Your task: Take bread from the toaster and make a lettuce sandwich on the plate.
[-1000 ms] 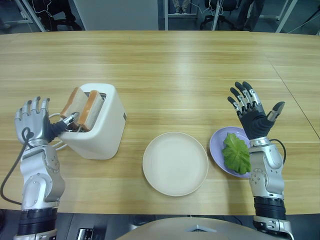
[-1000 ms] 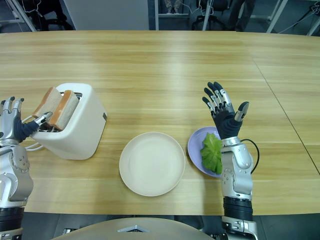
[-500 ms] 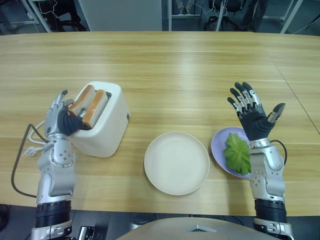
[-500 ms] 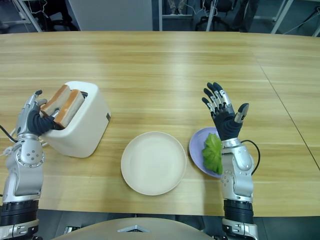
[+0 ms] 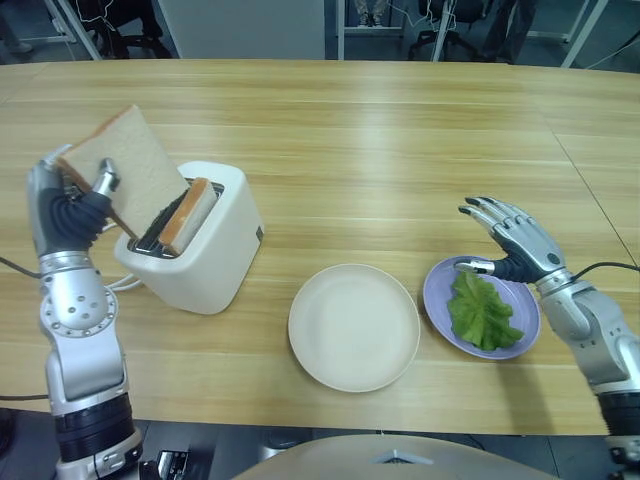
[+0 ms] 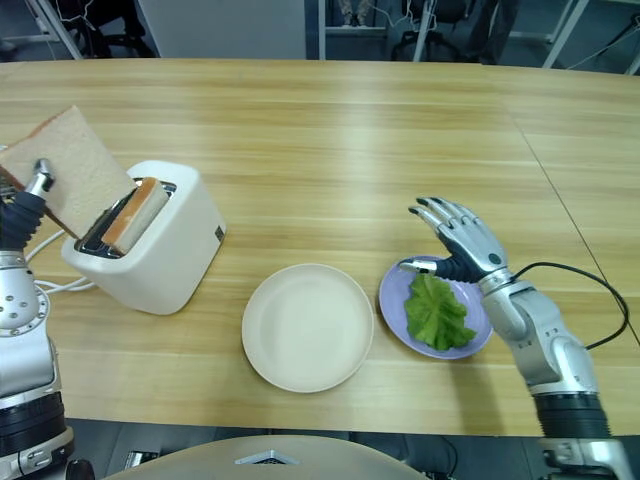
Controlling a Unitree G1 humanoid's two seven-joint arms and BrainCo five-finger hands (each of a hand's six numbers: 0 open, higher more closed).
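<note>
Left arm: forearm stands near upright at the left edge of the tabletop [image 5: 400,150], wrist roughly in line with it. The left hand [image 5: 74,212] is at the top, closed on a bread slice [image 5: 118,168]. The thumb presses the near face of the slice; the other fingers sit behind it and are mostly hidden, probably against its back.

Right arm: forearm slants in from the lower right, low over the tabletop. The right hand [image 5: 515,243] is palm down with fingers spread and only slightly bent, holding nothing. The thumb is tucked under and points left.
</note>
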